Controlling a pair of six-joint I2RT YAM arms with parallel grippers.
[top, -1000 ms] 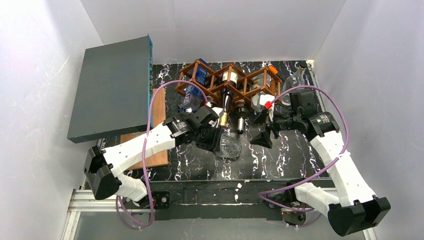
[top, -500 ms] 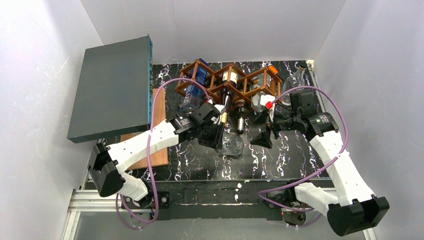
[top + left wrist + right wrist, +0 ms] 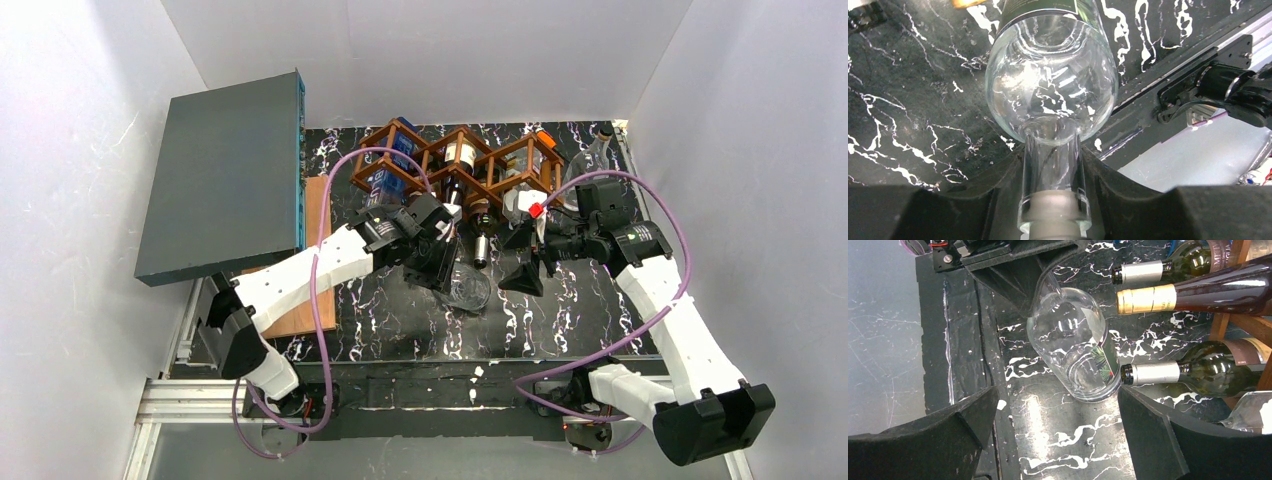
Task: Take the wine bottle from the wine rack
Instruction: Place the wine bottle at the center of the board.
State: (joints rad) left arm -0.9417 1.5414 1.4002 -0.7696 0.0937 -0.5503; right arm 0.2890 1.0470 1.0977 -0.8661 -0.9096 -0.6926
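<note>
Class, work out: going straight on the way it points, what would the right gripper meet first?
Probably the clear glass bottle lying ahead of the right gripper; the silver-capped bottle neck sits just aside. Depth is uncertain.

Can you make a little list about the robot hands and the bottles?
Left gripper: shut on the neck of the clear bottle
Right gripper: open, holding nothing
Clear bottle: outside the wine rack, tilted, base near the table
Wine rack: dark bottles lying in it, necks poking out
</note>
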